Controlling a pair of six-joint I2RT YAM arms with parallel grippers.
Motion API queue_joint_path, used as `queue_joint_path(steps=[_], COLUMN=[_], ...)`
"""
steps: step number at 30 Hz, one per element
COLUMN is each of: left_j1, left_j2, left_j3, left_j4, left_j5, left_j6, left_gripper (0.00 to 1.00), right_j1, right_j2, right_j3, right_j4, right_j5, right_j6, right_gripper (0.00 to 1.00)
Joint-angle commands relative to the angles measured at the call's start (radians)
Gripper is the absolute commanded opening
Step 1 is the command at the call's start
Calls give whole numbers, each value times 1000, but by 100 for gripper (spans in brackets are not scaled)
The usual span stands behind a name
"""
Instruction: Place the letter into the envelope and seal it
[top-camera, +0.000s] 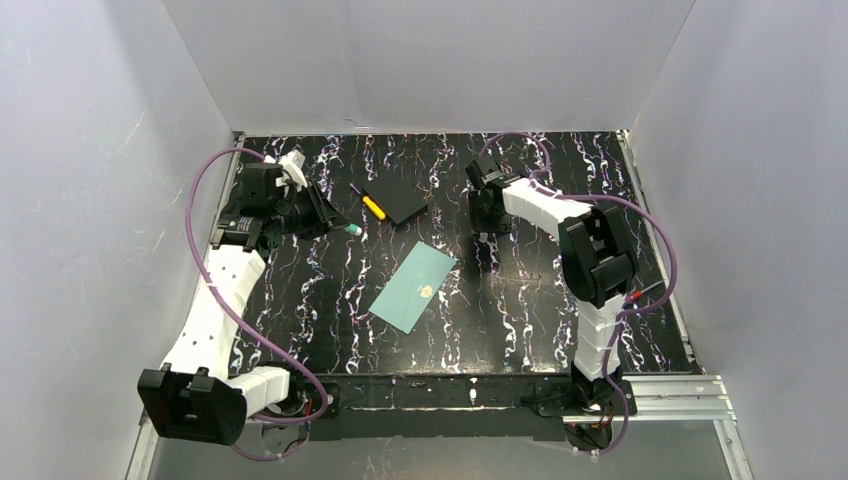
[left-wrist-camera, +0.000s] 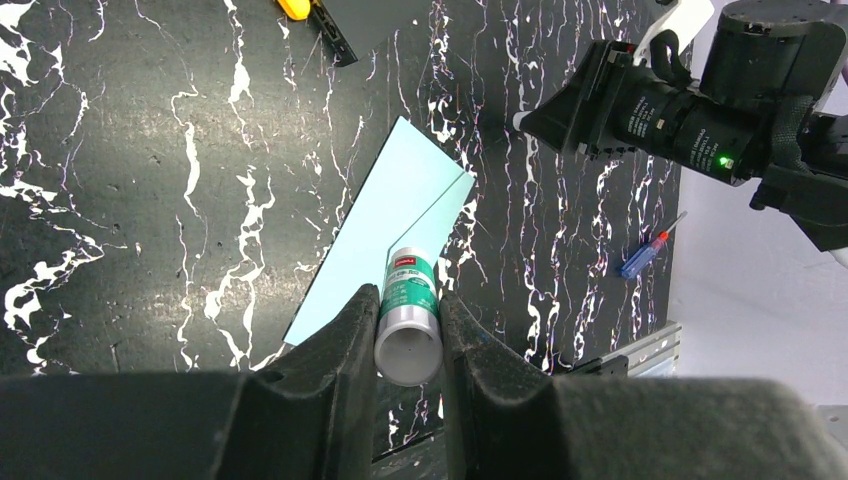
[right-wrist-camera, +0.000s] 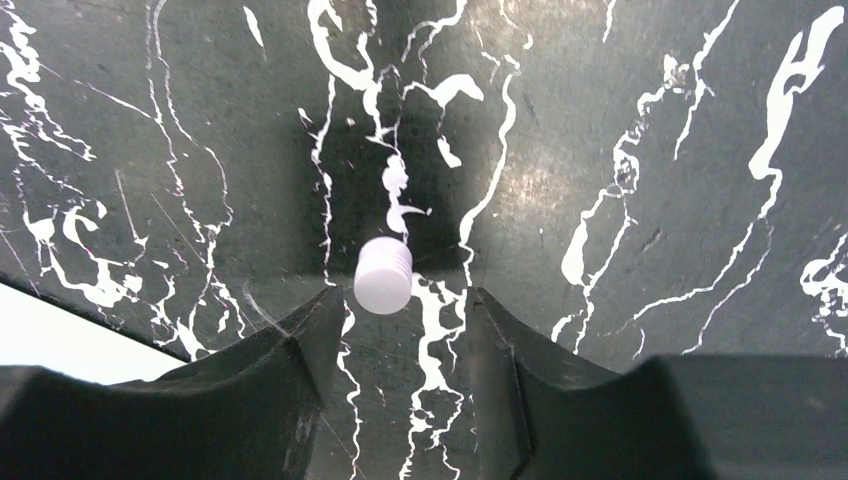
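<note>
In the right wrist view, at lower centre, the right gripper (right-wrist-camera: 400, 320) hangs over the marbled table (right-wrist-camera: 650, 150). Its jaws are apart, one on each side of a small white ribbed cap (right-wrist-camera: 383, 275), and neither touches it. The cap sits nearer the left-hand finger than the right. The step looks like picking up this cap. To do it well, the gripper should shift until the cap is centred, drop so the pads meet its ribbed side, then close gently so the cap does not skid or pop out.

At bottom centre of the left wrist view, the left gripper (left-wrist-camera: 407, 298) is clamped on a glue stick (left-wrist-camera: 410, 340), its green-labelled end pointing away from the camera. It should hold steady and level, so that the cap can be brought to the stick's end squarely.

Just beyond the stick, at mid-frame, the envelope (left-wrist-camera: 385, 215) lies flat on the table, its flap edge showing as a diagonal line. I cannot tell whether the flap is stuck down. The letter shows in no view, so it may be inside.

Farther off, a blue screwdriver (left-wrist-camera: 645, 255) lies at right. In the overhead view a black pad (top-camera: 400, 200) and a yellow-handled tool (top-camera: 372, 206) lie at upper centre.
</note>
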Motion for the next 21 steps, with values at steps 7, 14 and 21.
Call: queue_joint_path(steps=[7, 14, 21], left_j1=[4, 4, 5], left_j2=[20, 21, 13], left_j3=[44, 45, 60], left_j4=[-5, 18, 51], left_j5=[26, 57, 111], left_j6=[6, -11, -29], left_gripper=[0, 0, 0], right_j1=[-12, -13, -18], right_j2=[43, 49, 63], right_j3=[61, 53, 55], right_j4=[38, 57, 57], right_j5=[-21, -27, -38], right_j6=[-36, -53, -72], right_gripper=[45, 42, 37])
